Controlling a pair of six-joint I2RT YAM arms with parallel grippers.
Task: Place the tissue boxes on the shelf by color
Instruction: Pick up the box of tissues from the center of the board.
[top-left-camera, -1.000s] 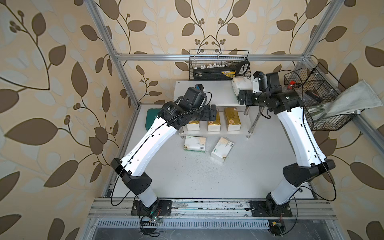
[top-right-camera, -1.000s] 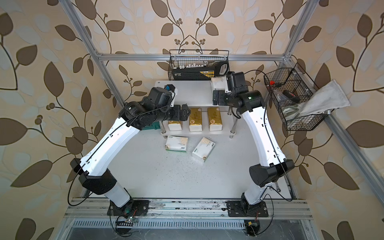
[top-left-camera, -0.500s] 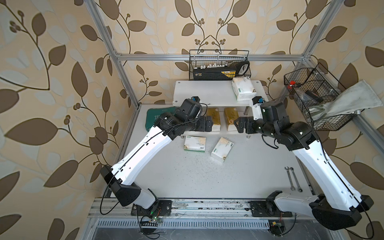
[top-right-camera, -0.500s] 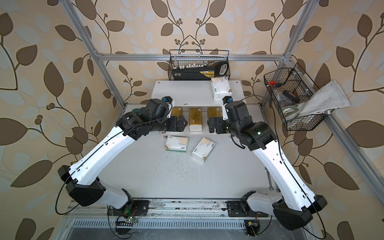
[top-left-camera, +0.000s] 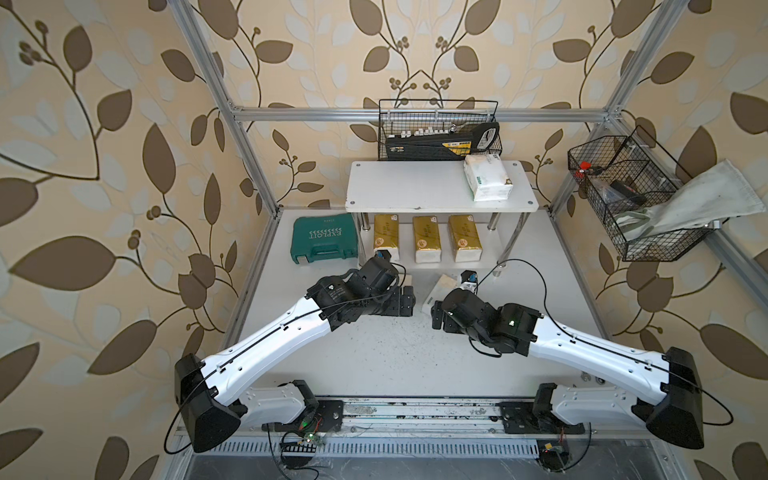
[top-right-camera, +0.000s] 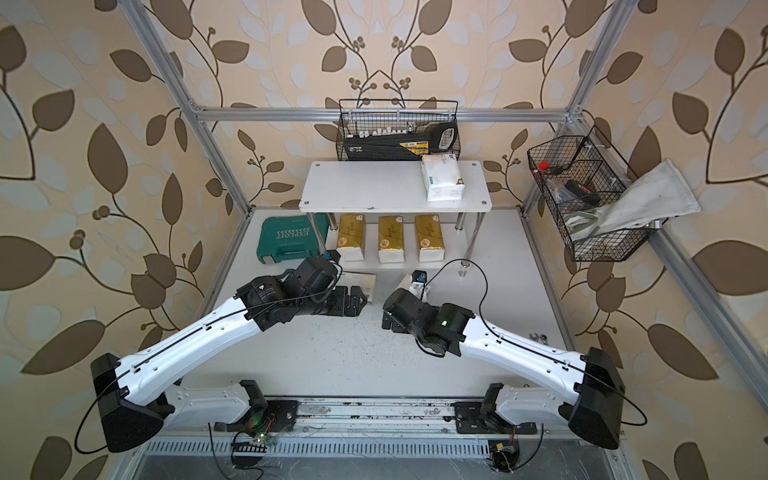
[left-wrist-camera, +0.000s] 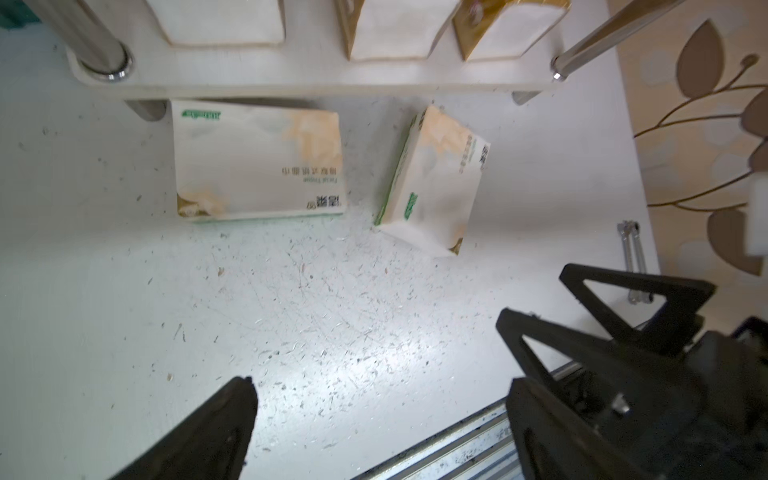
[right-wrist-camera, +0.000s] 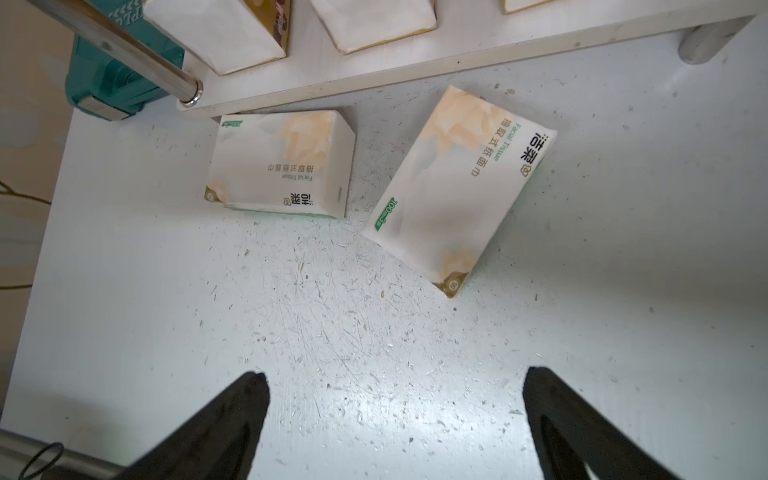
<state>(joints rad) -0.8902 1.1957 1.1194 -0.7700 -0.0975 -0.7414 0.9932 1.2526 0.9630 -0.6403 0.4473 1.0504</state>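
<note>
Above the tabletop (top-left-camera: 374, 361), in both top views, the left hand (top-left-camera: 407, 305) and right hand (top-left-camera: 435, 318) have withdrawn from the shelf (top-left-camera: 415, 191), jaws wide open, empty. One shelved white pack (top-left-camera: 486, 180) occupies the top tier, gold packs (top-left-camera: 426, 245) the lower. Left wrist view: a straight white pack (left-wrist-camera: 257, 162) lies by the shelf. Right wrist view: an angled white pack (right-wrist-camera: 457, 187) beside it; both await placing.

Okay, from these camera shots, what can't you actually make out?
- White tissue packs on the table: both top views, mostly hidden under the arms.
- Gold tissue packs: wrist views, cut by the frame edge; white ends and parts of the gold sides show.
- Back wire basket: top views, contents too small to identify.
- Shelf: top views, lower board's rear covered by the upper board.
</note>
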